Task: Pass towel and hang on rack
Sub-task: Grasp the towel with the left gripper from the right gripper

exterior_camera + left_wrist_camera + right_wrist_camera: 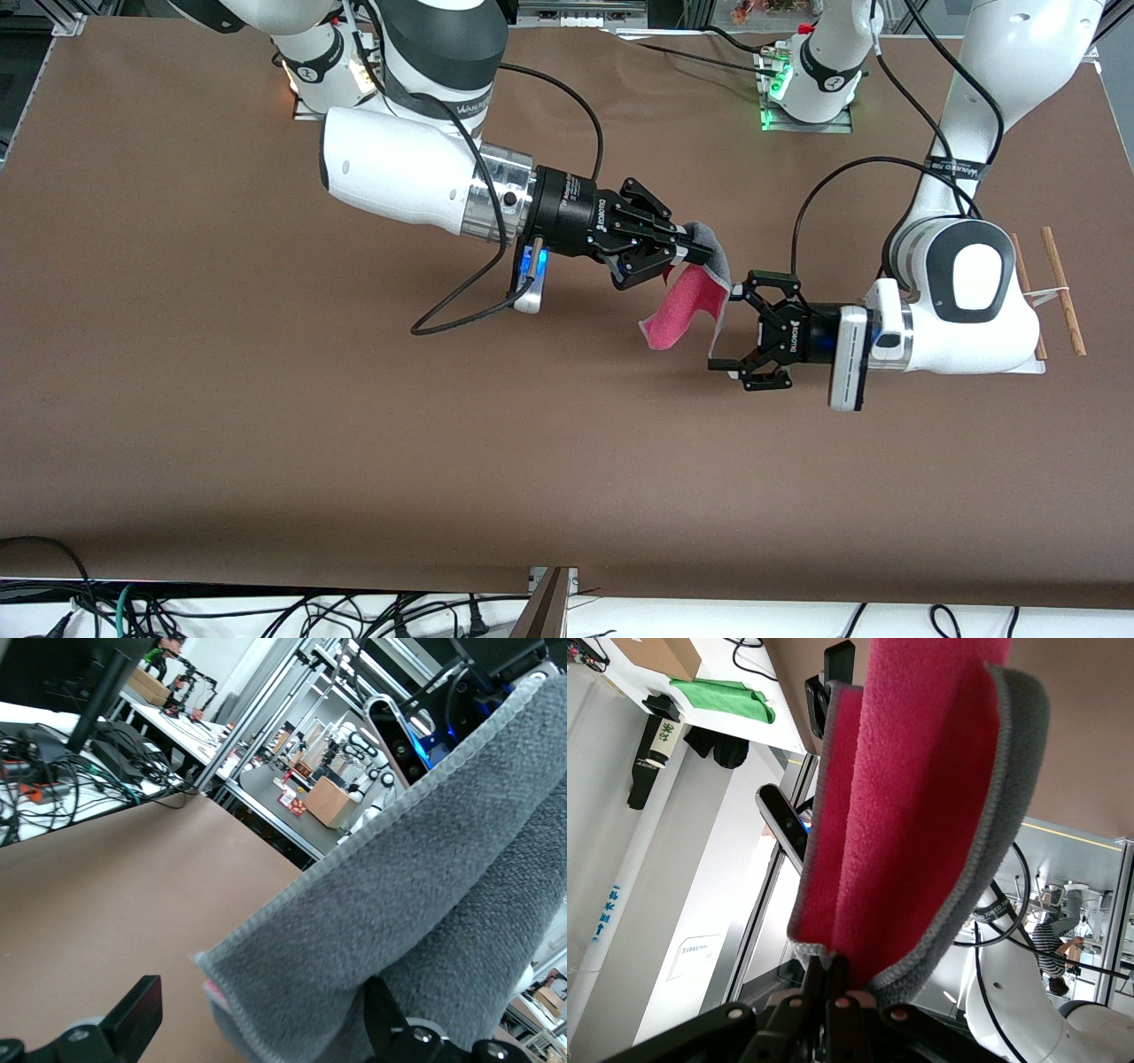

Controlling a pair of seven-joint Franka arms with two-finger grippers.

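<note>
Front view: the right claw (689, 252) is clenched on one corner of the towel (687, 306), which hangs in the air over the middle of the brown surface (266, 425), pink face showing; the left claw (733, 330) hovers just beside it, fingers spread wide, gripping nothing; the rack (1054, 288) stands at the left arm's end, partly hidden by that arm.

Left wrist view: the towel's grey face (443, 904) fills the space between the spread fingers (133, 1014).

Right wrist view: the fingertips (833, 988) pinch the folded towel (912, 815) — pink inside, grey outside.

Robotics lab; aluminium frames (266, 718), workbenches (190, 731)
</note>
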